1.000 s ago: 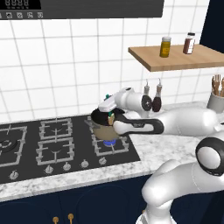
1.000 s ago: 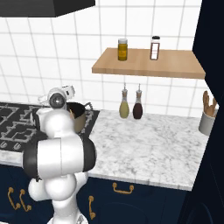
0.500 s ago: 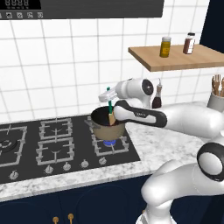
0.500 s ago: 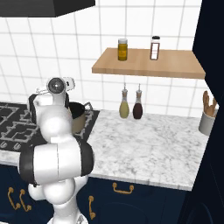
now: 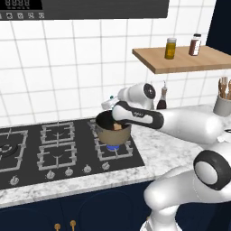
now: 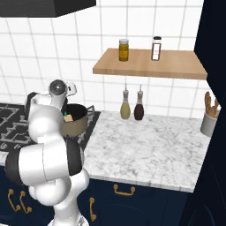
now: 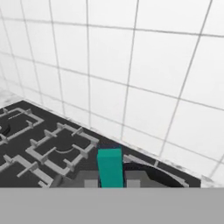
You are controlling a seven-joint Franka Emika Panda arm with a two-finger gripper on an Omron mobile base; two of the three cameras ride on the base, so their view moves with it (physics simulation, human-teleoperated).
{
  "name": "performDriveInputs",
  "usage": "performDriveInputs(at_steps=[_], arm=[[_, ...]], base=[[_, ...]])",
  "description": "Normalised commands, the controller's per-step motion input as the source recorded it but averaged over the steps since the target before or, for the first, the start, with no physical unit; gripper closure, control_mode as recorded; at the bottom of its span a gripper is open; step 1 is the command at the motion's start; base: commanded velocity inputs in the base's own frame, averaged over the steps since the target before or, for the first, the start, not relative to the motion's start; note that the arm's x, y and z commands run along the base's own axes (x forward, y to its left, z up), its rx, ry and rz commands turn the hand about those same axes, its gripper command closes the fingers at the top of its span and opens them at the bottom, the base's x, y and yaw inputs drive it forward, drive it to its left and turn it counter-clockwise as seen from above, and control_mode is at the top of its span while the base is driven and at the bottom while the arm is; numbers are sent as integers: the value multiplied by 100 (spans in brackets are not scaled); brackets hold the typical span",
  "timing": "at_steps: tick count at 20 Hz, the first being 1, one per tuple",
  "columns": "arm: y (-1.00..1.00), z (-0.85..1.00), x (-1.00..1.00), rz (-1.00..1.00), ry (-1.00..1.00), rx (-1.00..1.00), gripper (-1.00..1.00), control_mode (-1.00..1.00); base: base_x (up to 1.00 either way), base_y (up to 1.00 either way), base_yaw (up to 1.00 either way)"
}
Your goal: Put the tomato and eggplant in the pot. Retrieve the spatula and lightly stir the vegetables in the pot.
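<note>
**Spatula held over the pot**

Our gripper (image 7: 111,183) is closed on the spatula (image 7: 109,167), whose green handle stands up between the fingertips. We hold it down in the pot (image 5: 112,131), which sits on the right burner of the stove (image 5: 49,151) by the tiled wall (image 7: 144,65).

two jars (image 6: 124,49) on wooden shelf (image 6: 176,65); bottles (image 6: 126,108) stand on the counter beneath.

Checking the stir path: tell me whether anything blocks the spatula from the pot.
Nothing visible does. The spatula sits in the gripper directly over the pot mouth; its green handle shows at the rim in the right base view.
</note>
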Motion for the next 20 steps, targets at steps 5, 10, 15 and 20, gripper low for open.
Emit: performDriveInputs(at_steps=[5,10,15,20], arm=[[-6,-56,23,7,-20,0,100,-100],[-11,-37,22,9,-31,1,100,-100],[-23,-1,-11,3,-26,2,100,-100],[-33,6,-39,-4,11,6,100,-100]], base=[[0,0,0],[0,0,0],[0,0,0],[0,0,0]])
